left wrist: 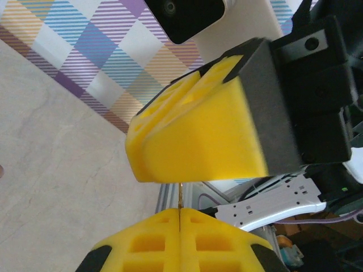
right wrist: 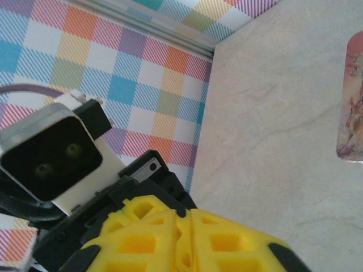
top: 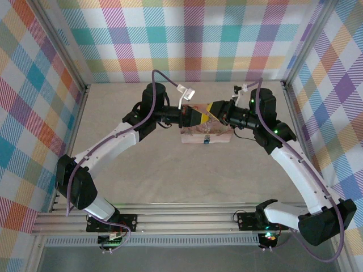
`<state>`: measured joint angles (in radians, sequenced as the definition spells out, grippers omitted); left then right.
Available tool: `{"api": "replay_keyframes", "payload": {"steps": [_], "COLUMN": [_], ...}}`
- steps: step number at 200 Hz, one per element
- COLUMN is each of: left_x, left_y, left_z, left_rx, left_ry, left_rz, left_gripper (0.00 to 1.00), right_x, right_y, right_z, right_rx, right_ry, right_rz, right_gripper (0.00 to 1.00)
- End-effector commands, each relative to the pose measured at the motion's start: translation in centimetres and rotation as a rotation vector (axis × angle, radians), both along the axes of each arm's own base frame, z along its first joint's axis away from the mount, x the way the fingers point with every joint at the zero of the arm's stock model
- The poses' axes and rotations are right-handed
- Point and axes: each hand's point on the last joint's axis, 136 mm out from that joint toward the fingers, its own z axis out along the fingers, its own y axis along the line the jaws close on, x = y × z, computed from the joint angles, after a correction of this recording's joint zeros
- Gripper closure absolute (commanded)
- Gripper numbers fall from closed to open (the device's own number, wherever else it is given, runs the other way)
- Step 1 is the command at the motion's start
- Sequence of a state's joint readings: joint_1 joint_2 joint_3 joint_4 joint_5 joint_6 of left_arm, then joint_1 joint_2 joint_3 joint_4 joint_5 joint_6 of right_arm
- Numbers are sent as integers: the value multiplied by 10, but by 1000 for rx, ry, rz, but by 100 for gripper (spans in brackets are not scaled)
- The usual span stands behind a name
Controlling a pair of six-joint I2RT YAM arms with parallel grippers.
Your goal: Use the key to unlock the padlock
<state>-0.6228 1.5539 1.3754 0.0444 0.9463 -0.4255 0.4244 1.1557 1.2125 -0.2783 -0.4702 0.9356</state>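
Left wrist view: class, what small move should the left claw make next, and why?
Probably ease the left claw open once the key is held from the other side. That claw is shut on a thin metal key, whose tip pokes out just short of a yellow foam finger of the right claw, while the padlock lies apart, at the pink picture box's near edge.

A pink picture box (top: 195,136) lies mid-table (top: 170,181), between plaid walls (top: 227,34).

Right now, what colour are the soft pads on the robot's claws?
Bright yellow foam pads; clearest in the left wrist view.
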Motion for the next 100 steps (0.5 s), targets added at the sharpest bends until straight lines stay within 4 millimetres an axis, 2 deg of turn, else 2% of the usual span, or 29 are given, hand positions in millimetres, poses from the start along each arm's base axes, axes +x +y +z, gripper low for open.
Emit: {"api": "replay_keyframes", "payload": {"steps": [1,45,59,67,84,100], "left_x": [-4,-2,1,3,8,8], "left_y": [6,11,17,21,32,35], "left_z": [22,17,15,13,13,19], "left_rx": [-52,-23,3,22,23,-26], "left_ry": [-24,7,-4,-3,14,49], "left_rz": [4,50,102,137,199,217], "left_gripper": [100,100,79,71,59,57], "right_x": [-13,-21,-23,-22,-23,-23], "right_y": [7,6,3,1,-1,-1], "right_z": [11,12,14,16,22,26], "right_rx": [24,-6,-49,-81,-137,-159], "right_ry": [-57,-96,-134,-162,-232,-283], "right_rz": [78,111,114,112,127,140], "right_gripper": [98,100,100,100,100,100]}}
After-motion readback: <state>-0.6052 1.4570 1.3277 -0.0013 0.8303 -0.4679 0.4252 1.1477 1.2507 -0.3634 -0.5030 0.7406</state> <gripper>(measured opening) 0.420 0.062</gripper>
